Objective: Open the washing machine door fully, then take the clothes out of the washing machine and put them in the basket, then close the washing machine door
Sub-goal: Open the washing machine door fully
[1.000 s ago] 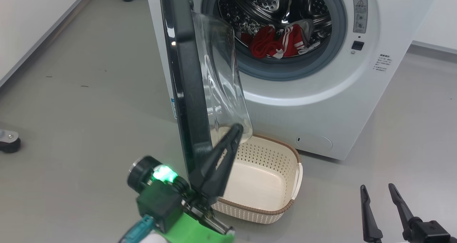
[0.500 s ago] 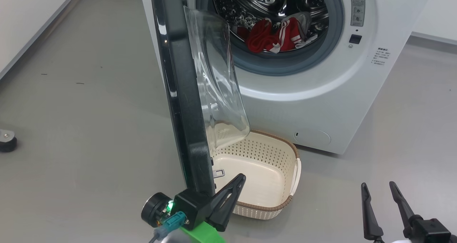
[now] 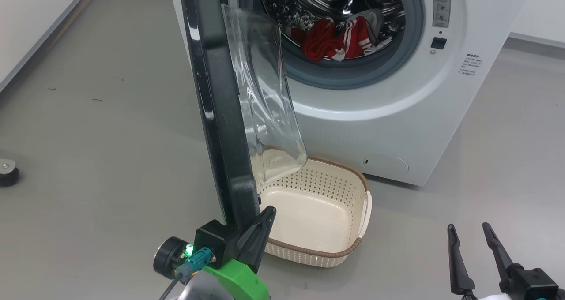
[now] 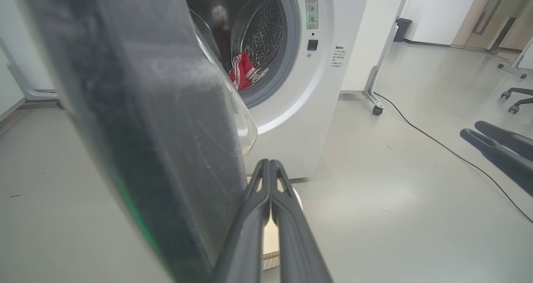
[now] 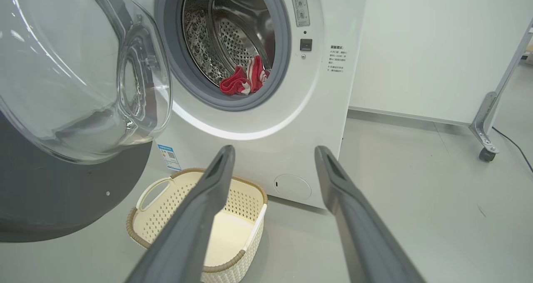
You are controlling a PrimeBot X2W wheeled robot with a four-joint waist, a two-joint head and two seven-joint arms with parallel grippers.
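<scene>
The washing machine [image 3: 397,114] stands with its door [image 3: 216,114] swung out and seen edge-on, the clear glass bowl [image 3: 265,92] bulging to its right. The red, white-striped clothes [image 3: 340,39] lie in the steel drum. The cream basket [image 3: 353,247] sits empty on the floor below the door. My left gripper [image 3: 267,211] is shut on nothing, its tip against the inner side of the door's lower rim [image 4: 145,129]. In the left wrist view the gripper [image 4: 268,162] points past the rim. My right gripper [image 3: 468,226] is open at the lower right, facing the washer [image 5: 275,150].
Grey floor surrounds the washing machine. A black caster [image 3: 6,172] sits at the far left, and a white wall runs along the left. A wheeled frame leg [image 5: 485,150] and a black cable [image 4: 437,137] lie to the washing machine's right.
My left gripper has drawn back and down from beside the glass bowl to the door's lower rim. The head view has shifted a little. The right gripper stays where it was.
</scene>
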